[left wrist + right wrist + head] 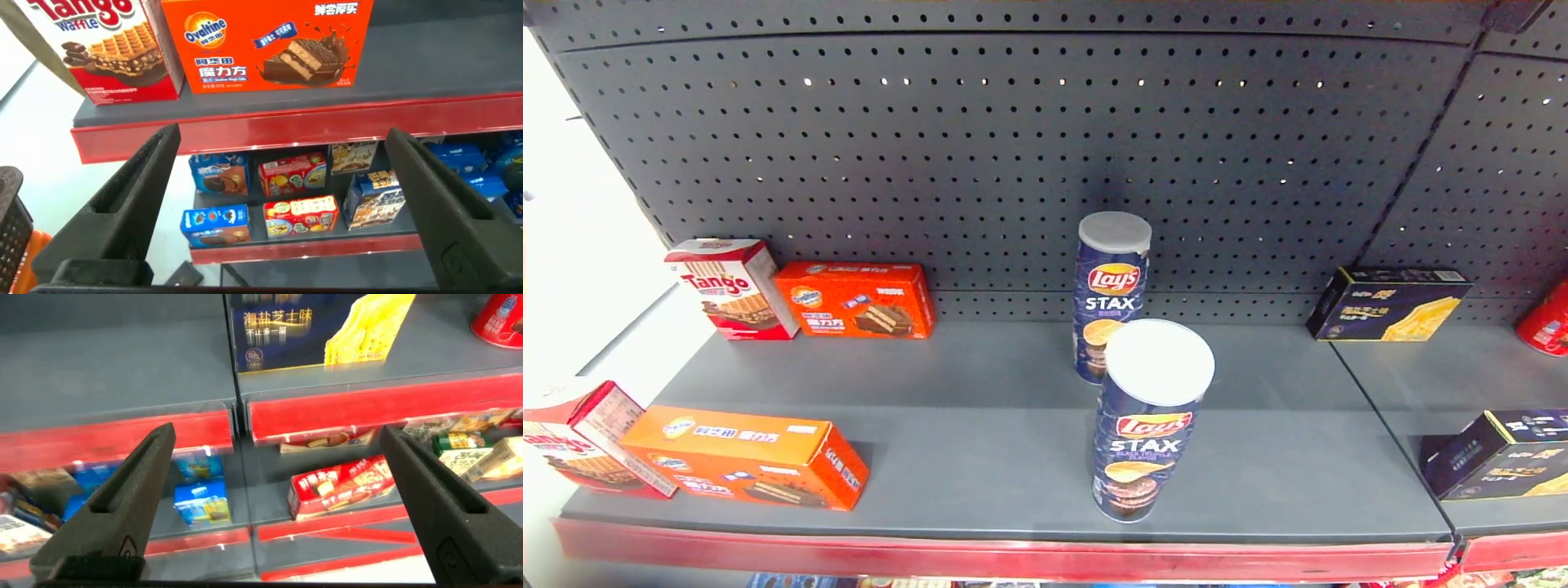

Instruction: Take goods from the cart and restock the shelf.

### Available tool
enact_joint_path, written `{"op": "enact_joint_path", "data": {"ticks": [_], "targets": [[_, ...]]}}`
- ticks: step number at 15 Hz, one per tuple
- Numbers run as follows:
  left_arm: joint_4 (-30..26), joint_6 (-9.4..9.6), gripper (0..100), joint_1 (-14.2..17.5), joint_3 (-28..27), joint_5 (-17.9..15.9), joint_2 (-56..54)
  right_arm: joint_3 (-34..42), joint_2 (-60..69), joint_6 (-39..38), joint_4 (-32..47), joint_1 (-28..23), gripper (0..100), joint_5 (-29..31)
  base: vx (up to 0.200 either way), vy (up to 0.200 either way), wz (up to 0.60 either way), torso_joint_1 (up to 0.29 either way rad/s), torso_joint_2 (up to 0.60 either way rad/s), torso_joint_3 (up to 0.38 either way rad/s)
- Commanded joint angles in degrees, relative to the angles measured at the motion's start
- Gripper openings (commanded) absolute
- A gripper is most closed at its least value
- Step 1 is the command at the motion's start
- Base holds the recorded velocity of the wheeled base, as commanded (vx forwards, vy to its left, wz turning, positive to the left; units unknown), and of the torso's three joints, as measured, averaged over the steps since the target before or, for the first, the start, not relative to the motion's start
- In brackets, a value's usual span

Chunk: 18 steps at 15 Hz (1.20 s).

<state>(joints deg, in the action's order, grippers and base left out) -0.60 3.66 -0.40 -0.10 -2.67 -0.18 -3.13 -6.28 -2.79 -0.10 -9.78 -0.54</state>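
The shelf (980, 441) sits in soft, bright light. The lid of the front chip can (1147, 420) shines white. Far left of the can, the light is so strong that everything turns white. The orange box (743, 457) left of the can drops a soft dark shadow toward it. Behind the can, tiny lights peek through holes in the back panel (980, 163). The red shelf edge (1005, 559) below the can looks bent.
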Motion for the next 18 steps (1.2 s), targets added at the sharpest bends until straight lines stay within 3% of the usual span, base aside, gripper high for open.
{"op": "enact_joint_path", "data": {"ticks": [1,4,7,11,15,18], "targets": [[-0.02,0.03,100,-0.04,0.01,0.03,0.18,-16.91,-20.0,-3.36,1.33,1.6,100,-0.78,0.0,0.0,0.0,0.0,0.0,0.0],[-0.02,-0.05,100,-0.04,0.01,0.03,0.18,-19.81,-25.36,-0.02,1.15,9.6,100,-6.85,0.0,0.0,0.0,0.0,0.0,0.0],[-0.02,-0.41,100,0.05,0.01,0.03,0.18,-20.51,-33.18,2.26,0.98,17.95,100,-6.49,0.0,0.0,0.0,0.0,0.0,0.0],[-0.02,-0.41,100,-0.04,0.01,0.03,0.18,-20.33,-46.72,3.58,-6.41,26.83,100,-6.41,0.0,0.0,0.0,0.0,0.0,0.0],[-0.02,-0.41,100,-0.04,0.01,0.03,0.18,-23.67,-55.07,5.87,-8.6,29.55,100,-5.53,0.0,0.0,0.0,0.0,0.0,0.0],[-0.02,-0.32,100,-0.04,0.01,0.03,0.18,-29.12,-62.19,6.48,-8.6,34.3,100,-2.98,0.0,0.0,0.0,0.0,0.0,0.0]]}}
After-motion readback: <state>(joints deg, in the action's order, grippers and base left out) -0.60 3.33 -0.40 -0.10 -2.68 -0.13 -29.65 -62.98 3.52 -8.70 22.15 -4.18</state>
